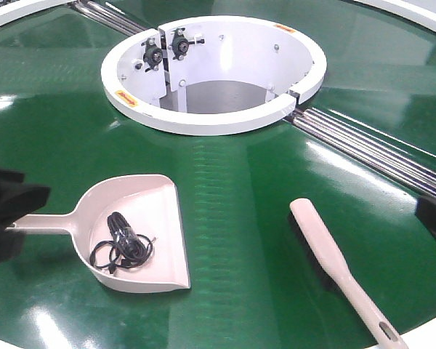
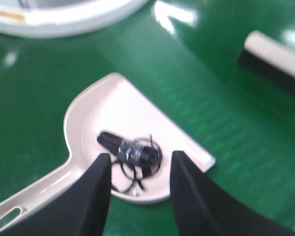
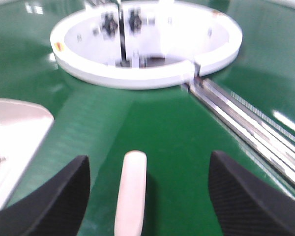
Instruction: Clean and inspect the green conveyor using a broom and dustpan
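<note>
Black fingers (image 2: 96, 196) of the left gripper (image 2: 137, 172) are seen at the bottom of the left wrist view, spread moderately and holding nothing; the dustpan (image 2: 132, 118) lies just beyond them, its slotted handle running to the lower left. In the front view, the left gripper (image 1: 7, 211) is seen at the left edge, level with the handle end. The dustpan (image 1: 142, 218) is a smooth, pale plastic scoop with raised sides and a flat lip, and a tangled black cord (image 1: 122, 243) is held in it. Right of it, well apart, the broom (image 1: 341, 273) lies on the glossy green conveyor (image 1: 240, 196), slim, with dark bristles beneath. In the right wrist view, the broom (image 3: 131, 191) is framed between the wide-spread right gripper (image 3: 147, 196) fingers (image 3: 64, 201), untouched. A white ring (image 1: 211, 120) sits at upper centre, and silver rails (image 1: 370, 149) run to the right.
</note>
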